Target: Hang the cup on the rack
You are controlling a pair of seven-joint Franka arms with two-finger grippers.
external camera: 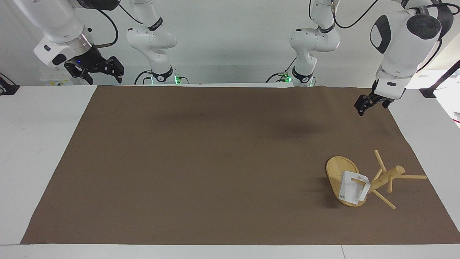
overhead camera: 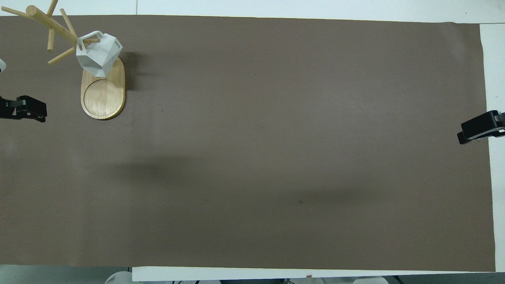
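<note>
**Facing view: cup on a peg, both grippers up and clear**

Facing view first: we see the rack (external camera: 373,180) standing on the brown mat (external camera: 215,162) toward the left arm's end of the table, on the part of the mat farther from the robots. Its oval base (external camera: 337,169) lies flat, its post leans up and away from the base toward the mat's edge, and thin pegs stick out around the top. The cup (external camera: 354,190) hangs on one of the lower pegs: the peg passes through the hole of its handle, and the white faceted body sits over the end of the base that lies farther from the robots. Whether the cup's body also rests on the base we cannot tell from either view.

The left gripper (external camera: 363,106) hangs in the air over the mat's corner nearest the left arm's base, well apart from the rack and holding nothing. We read its fingers as spread wide, though from this slant angle they are hard to separate. In the overhead view only its black tip (overhead camera: 27,108) shows at the picture's edge, beside the base of the rack but apart from it.

The right gripper (external camera: 97,68) waits high over the white table (external camera: 36,144) at the right arm's end, off the mat, its jaws wide and empty. From above just its tip (overhead camera: 479,127) pokes in over the mat's edge.
</note>
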